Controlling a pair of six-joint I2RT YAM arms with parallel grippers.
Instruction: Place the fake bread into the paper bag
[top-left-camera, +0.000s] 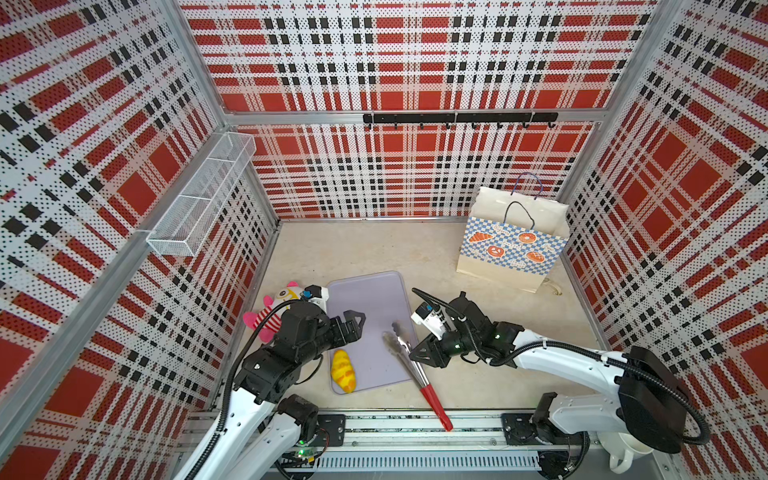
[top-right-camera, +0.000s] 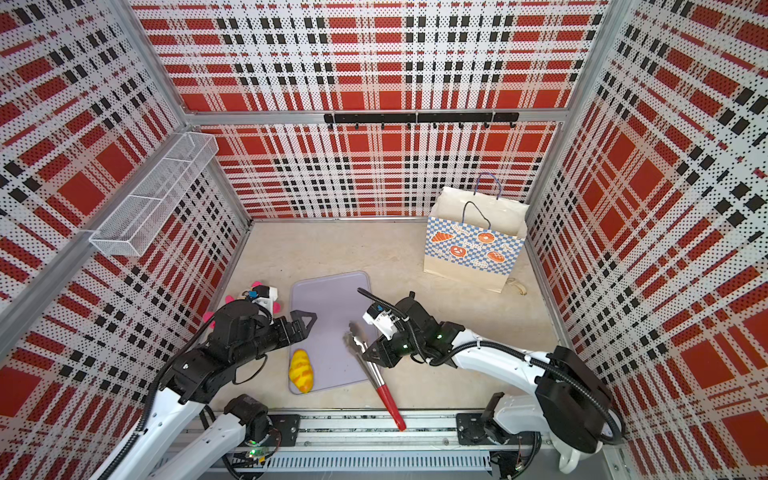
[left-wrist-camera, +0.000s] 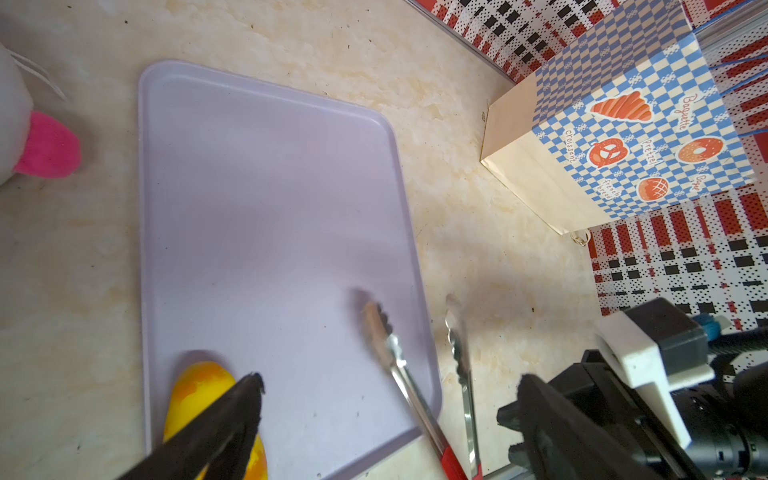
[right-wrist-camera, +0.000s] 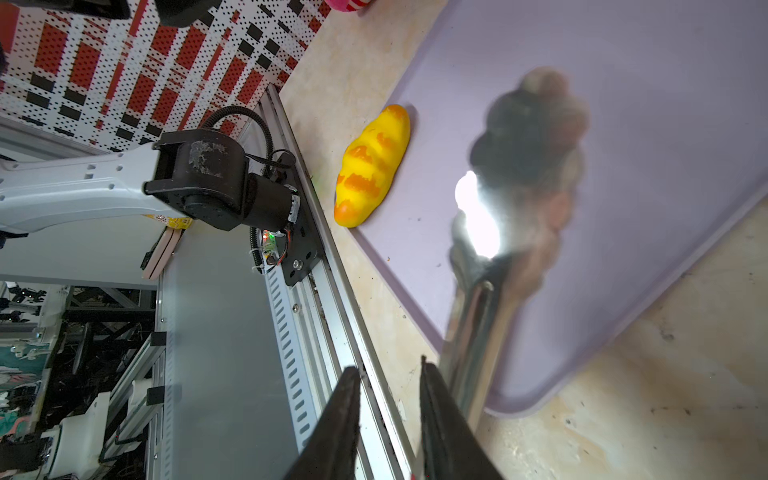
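Right wrist view: right gripper (right-wrist-camera: 388, 370) has its jaws nearly together with a slim gap between them, and the tongs (right-wrist-camera: 469, 316) sit hard against one finger. Cannot tell if the tongs are pinched or just beside the jaw. Tongs are metal with a red grip end, arms spread, tips blurred over the lilac tray (right-wrist-camera: 644, 124). In both top views the red end reaches the front rail. Fake bread (right-wrist-camera: 372, 166): only one yellow ridged loaf in sight, lying along the rim at the tray's near left corner, apart from the tong tips. Left gripper (top-left-camera: 356, 328) is fully spread and empty, hovering above the tray just beyond the loaf. Paper bag (top-left-camera: 513, 249) stands upright in the far right corner, mouth open, well apart from the tray, with cord handles (top-left-camera: 517, 212) arching over the mouth.

Risks, judged:
- The gripper meets the tongs mid-shaft, so they may pivot or slip out.
- The loaf looks ridged and rounded, so it could squirt from the tips or get shoved off the rim.
- The left arm is close, so a collision is possible.
- The bag looks light and unbraced, so a knock on its rim could tip it, and the handles could snag the tongs
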